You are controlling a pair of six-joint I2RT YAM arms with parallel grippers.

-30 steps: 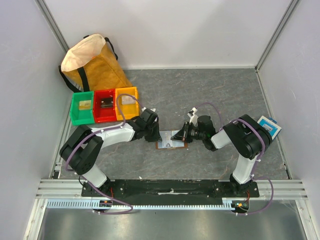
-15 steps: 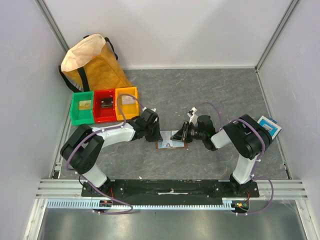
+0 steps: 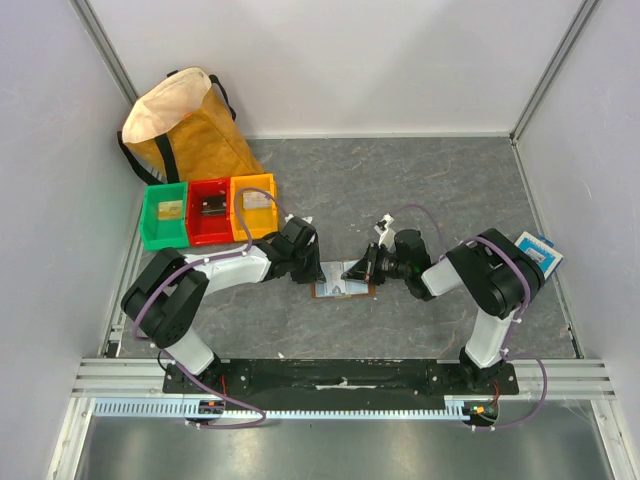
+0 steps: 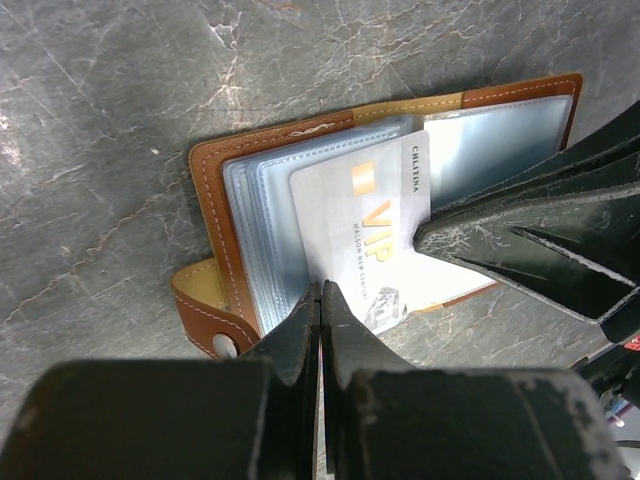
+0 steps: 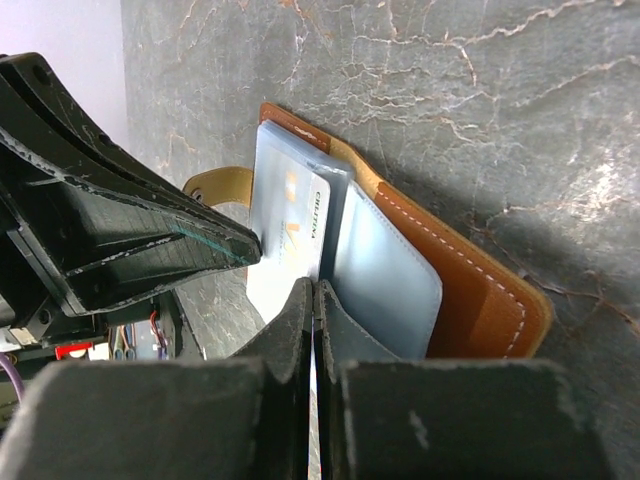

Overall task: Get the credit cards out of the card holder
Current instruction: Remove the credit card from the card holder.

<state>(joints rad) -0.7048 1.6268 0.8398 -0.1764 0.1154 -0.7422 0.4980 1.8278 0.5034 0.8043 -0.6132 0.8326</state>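
**Both pincers closed at an open card holder in the middle of the table**

The card holder (image 3: 345, 288) lies open and flat on the grey stone-patterned table (image 3: 430, 180), near its middle and towards the arms. Its brown leather (image 4: 213, 205) faces down and its clear blue-grey sleeves face up. In the top view its long axis runs left to right, between the two arms. A white credit card (image 4: 365, 225) with gold "VIP" lettering lies slanted on the sleeves, partly drawn out.

The left pincer (image 4: 320, 292) has its fingers pressed together, tips at the card's near edge. Whether it nips the card I cannot tell. The right pincer (image 5: 313, 292) is closed too, at the card's opposite edge. A pale sliver in line with the card shows in the seam between its fingers.

Held against the views from half a second and one second ago, card holder and arms sit in almost the same places.

Bare table stretches beyond the card holder to the far wall. Three coloured bins (image 3: 209, 211) stand to the far left with a tan bag (image 3: 185, 125) behind them. A blue-and-white packet (image 3: 540, 252) lies at the right edge.
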